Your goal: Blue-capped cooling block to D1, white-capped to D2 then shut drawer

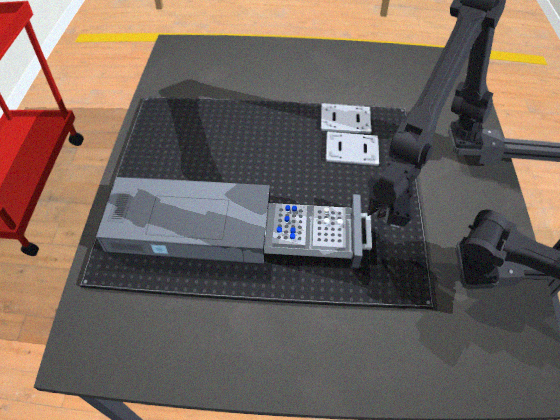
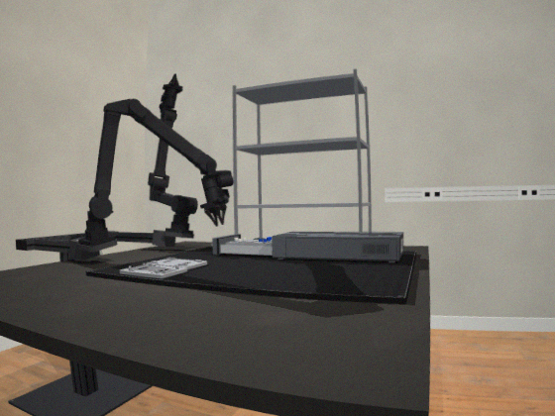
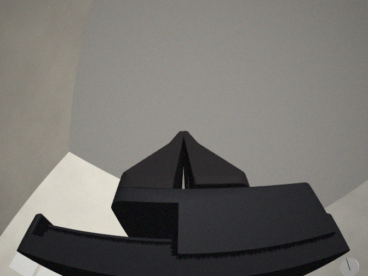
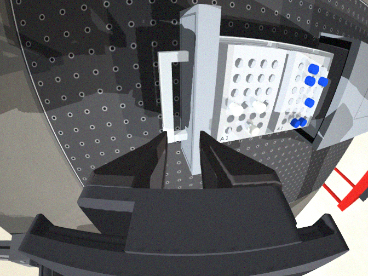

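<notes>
The drawer (image 1: pixel 357 230) (image 4: pixel 207 59) of the cooler COLD (image 1: pixel 187 215) (image 2: pixel 342 248) stands open. Inside, the block with blue-capped tubes (image 1: pixel 290 242) (image 4: pixel 299 84) lies nearer the housing, and the block with three white-capped tubes (image 1: pixel 330 243) (image 4: pixel 255 53) lies nearer the front panel. Slots D1 (image 1: pixel 352 148) and D2 (image 1: pixel 346 118) hold no block. My right gripper (image 2: pixel 216 224) (image 4: pixel 183 137) is partly open and empty, above the drawer front and its white handle (image 1: pixel 369 232) (image 4: pixel 166 98). My left gripper (image 2: pixel 173 75) (image 3: pixel 183 137) is shut and empty, pointing up, far from the drawer.
The cooler and both slot plates stand on a black perforated mat (image 1: pixel 240 150). The right arm reaches in past the slots' right side in the top view. A red cart (image 1: pixel 37 150) stands beyond the table's left edge. A grey shelf rack (image 2: pixel 302 147) stands behind.
</notes>
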Robot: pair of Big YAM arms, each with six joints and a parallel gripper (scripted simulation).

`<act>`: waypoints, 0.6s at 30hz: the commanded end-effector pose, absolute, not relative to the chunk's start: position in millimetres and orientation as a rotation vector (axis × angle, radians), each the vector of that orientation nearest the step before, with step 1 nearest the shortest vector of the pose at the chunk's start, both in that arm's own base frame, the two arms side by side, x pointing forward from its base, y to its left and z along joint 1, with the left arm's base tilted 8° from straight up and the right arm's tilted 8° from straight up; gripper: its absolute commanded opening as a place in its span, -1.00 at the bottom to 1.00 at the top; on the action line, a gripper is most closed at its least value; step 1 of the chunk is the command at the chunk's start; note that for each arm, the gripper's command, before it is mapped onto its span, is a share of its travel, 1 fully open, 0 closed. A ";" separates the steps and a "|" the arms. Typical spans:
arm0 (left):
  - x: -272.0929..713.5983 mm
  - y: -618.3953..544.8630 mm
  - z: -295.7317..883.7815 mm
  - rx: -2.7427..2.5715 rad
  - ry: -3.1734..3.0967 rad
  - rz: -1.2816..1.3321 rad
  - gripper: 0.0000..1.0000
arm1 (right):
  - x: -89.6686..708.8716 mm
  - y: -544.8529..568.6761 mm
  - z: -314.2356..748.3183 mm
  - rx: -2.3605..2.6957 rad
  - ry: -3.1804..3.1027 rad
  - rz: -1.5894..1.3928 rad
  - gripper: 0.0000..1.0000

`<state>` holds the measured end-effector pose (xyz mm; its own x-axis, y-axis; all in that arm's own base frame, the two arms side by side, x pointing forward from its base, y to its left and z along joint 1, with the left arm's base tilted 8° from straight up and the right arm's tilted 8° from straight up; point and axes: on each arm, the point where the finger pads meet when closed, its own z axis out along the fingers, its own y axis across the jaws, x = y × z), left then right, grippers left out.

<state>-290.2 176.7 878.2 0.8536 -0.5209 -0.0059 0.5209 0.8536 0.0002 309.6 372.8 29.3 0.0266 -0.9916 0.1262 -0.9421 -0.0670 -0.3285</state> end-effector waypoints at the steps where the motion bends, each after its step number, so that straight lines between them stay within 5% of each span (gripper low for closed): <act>1: -272.1 162.9 886.1 0.012 0.039 -0.540 -1.00 | 319.7 400.8 71.8 -2.060 1.997 -0.445 -0.44; 15: -272.1 162.9 886.1 0.012 0.039 -0.540 -1.00 | 320.7 400.5 80.2 -2.063 2.004 -0.449 -0.44; 16: -272.1 162.9 886.1 0.012 0.039 -0.540 -1.00 | 325.5 399.1 78.8 -2.112 2.035 -0.440 1.00; 18: -272.1 162.9 886.1 0.012 0.039 -0.540 -1.00 | 335.3 396.2 76.1 -2.142 2.068 -0.391 1.00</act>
<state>-290.2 176.7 878.2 0.8536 -0.5209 -0.0059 0.5209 0.8536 0.0002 307.9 376.1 49.2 0.0301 -0.9915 0.1262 -0.9481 -0.0683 -0.3106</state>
